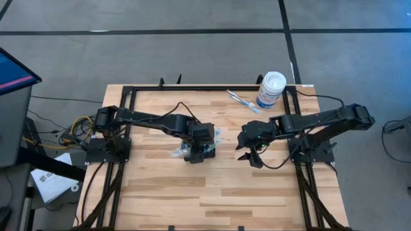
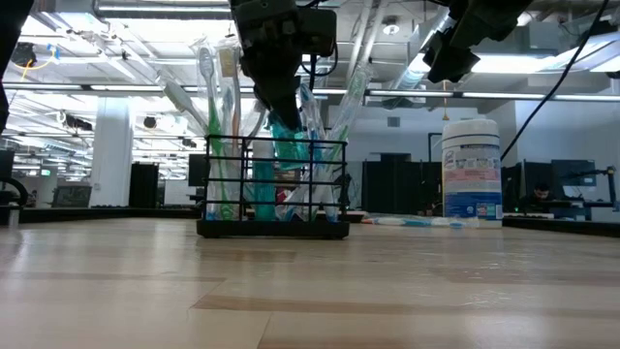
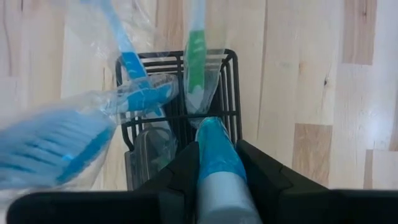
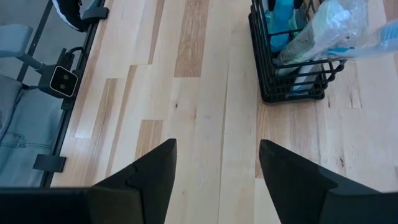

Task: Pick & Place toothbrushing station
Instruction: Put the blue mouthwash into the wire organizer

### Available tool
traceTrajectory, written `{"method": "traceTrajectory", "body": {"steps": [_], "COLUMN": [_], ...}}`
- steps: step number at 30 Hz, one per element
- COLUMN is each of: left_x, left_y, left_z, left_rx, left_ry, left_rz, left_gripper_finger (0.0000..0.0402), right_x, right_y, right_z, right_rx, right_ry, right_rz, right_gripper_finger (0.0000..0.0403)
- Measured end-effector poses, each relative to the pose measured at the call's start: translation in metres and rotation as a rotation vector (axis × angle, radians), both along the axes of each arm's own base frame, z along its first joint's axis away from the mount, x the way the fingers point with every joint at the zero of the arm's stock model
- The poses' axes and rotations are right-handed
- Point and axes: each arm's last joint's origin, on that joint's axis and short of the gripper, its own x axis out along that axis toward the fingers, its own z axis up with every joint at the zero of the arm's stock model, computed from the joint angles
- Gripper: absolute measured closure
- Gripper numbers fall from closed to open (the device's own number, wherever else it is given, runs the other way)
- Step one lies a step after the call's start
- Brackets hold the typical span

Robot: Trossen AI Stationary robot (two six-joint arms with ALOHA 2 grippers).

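Observation:
The toothbrushing station (image 1: 196,153), a small black wire-mesh holder (image 2: 273,189), stands on its base at the table's middle. It holds plastic-wrapped toothbrushes, a blue one (image 3: 134,68) and a green one (image 3: 198,56). My left gripper (image 3: 217,155) hangs right above it, shut on a teal-and-white tube-like item (image 3: 214,158) that points down into the holder. To the right of the holder my right gripper (image 1: 250,153) hovers open above bare wood, nothing between its fingers (image 4: 163,163). My left gripper pinches the tube-like item between its two fingers, on its pale upper part (image 3: 219,190). The fingers come steeply from above. The item hangs nearly upright, its teal lower end (image 2: 287,145) down inside the holder's top. Whether that end rests on anything is hidden by the mesh.
A white round canister (image 1: 271,88) with a blue label stands at the far right. Beside it a loose toothbrush (image 1: 243,101) lies flat on the wood. A black frame rail (image 1: 192,88) runs around the table. The near half of the tabletop (image 1: 212,199) is bare wood.

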Motion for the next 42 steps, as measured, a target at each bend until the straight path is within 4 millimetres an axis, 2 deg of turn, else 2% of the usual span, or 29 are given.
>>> {"method": "traceTrajectory", "body": {"steps": [8,42], "left_x": [0.0024,0.004], "left_y": [0.0008,0.0004], "left_z": [-0.0064,-0.0056], "left_rx": [-0.006,-0.018], "left_ry": [0.02,0.002], "left_rz": [0.0,-0.004], "left_gripper_finger": [0.0319,0.0315], "right_x": [0.0,-0.0002], "right_y": [0.0,0.0], "right_z": [0.0,-0.0003], "right_rx": [0.0,0.0], "right_ry": [0.0,0.003], "right_rz": [0.0,0.0], "right_gripper_finger": [0.0183,0.0184]}}
